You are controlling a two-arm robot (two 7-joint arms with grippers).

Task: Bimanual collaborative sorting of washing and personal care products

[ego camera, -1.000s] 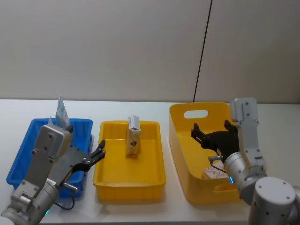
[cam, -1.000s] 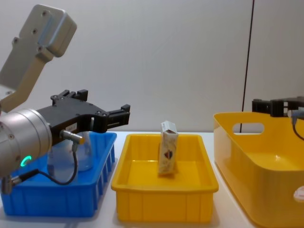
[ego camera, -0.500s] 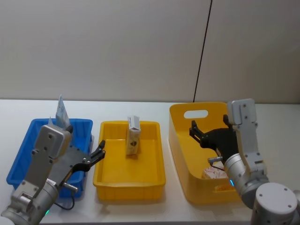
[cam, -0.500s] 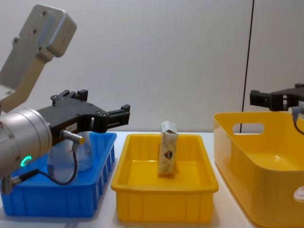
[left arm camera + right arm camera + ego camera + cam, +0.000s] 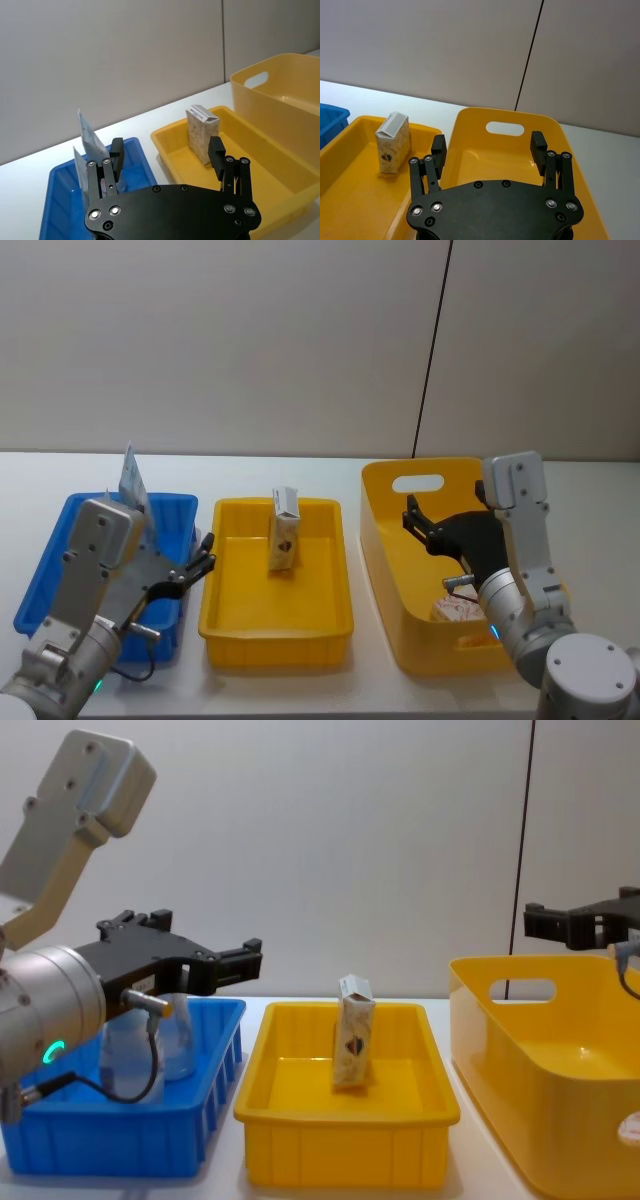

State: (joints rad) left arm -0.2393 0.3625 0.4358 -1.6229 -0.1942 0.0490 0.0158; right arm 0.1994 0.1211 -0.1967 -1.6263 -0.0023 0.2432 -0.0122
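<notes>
Hovering left gripper (image 5: 200, 568): its fingers are spread apart and hold nothing; it hangs above the right edge of the blue bin (image 5: 45, 580), pointing toward the yellow tray (image 5: 275, 635).
Blue bin: a bluish pouch (image 5: 130, 480) stands upright at the far edge, crimped end up.
Risk at the blue bin: the pouch looks light and top-heavy, so a low sweep of the left arm over that edge could probably knock it flat or push it out.
Yellow tray: a cream carton (image 5: 283, 543) stands upright near the middle of the far edge, alone, well apart from both grippers.
Risk at the tray: the carton is tall and narrow. One finger touching before the other would likely tip it, and a hard squeeze may crush its thin walls.
Right gripper (image 5: 450, 512): its fingers are also apart and empty; it sits above the deep yellow bin (image 5: 385, 540), over its left half.
Deep yellow bin: a small orange-patterned carton (image 5: 458, 612) lies on the bottom near the middle of the near end.
Risk at the deep bin: the walls are high, so a slanted reach for that carton could catch the rim and drag the bin across the table (image 5: 30, 475).
Shared risk: if both grippers head for the tray together, they could collide over it.
</notes>
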